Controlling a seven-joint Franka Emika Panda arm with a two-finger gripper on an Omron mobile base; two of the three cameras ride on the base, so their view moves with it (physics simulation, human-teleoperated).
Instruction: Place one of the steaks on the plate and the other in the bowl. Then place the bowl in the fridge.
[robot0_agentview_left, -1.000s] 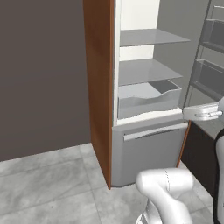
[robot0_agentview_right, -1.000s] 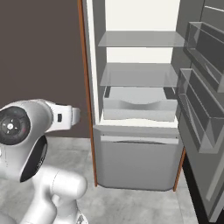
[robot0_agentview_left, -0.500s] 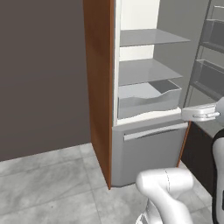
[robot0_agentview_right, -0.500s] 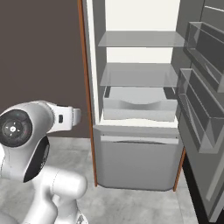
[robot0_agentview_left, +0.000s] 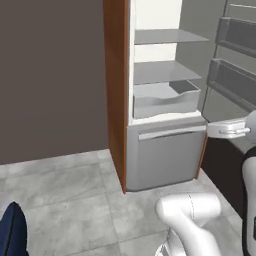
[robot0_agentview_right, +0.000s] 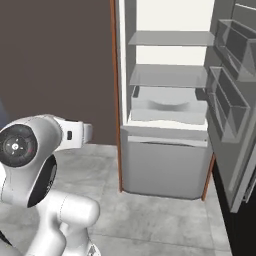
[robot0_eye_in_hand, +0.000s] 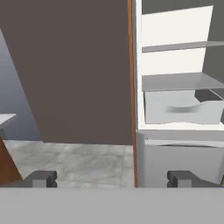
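Observation:
The fridge (robot0_agentview_left: 165, 150) stands open, with pale grey shelves, a drawer and a wood-brown side panel (robot0_agentview_left: 116, 90). The right base view has the fridge (robot0_agentview_right: 165, 160) ahead, its door (robot0_agentview_right: 232, 105) swung to the right with bins. My gripper (robot0_eye_in_hand: 113, 179) is open and holds nothing; it looks at the dark wall and the fridge (robot0_eye_in_hand: 179, 109) from some way off. The steaks, the plate and the bowl are out of view.
A dark brown wall (robot0_agentview_left: 50, 75) runs left of the fridge over a grey tiled floor (robot0_agentview_left: 65, 200). Something dark blue (robot0_agentview_left: 11, 235) sits at the lower left corner. A pale counter edge (robot0_eye_in_hand: 6, 118) over a brown cabinet (robot0_eye_in_hand: 6, 166) shows at the left.
The whole picture has shifted in both base views: the fridge sits a bit further off, and further right in the right one, so the base has moved. The gripper stays open.

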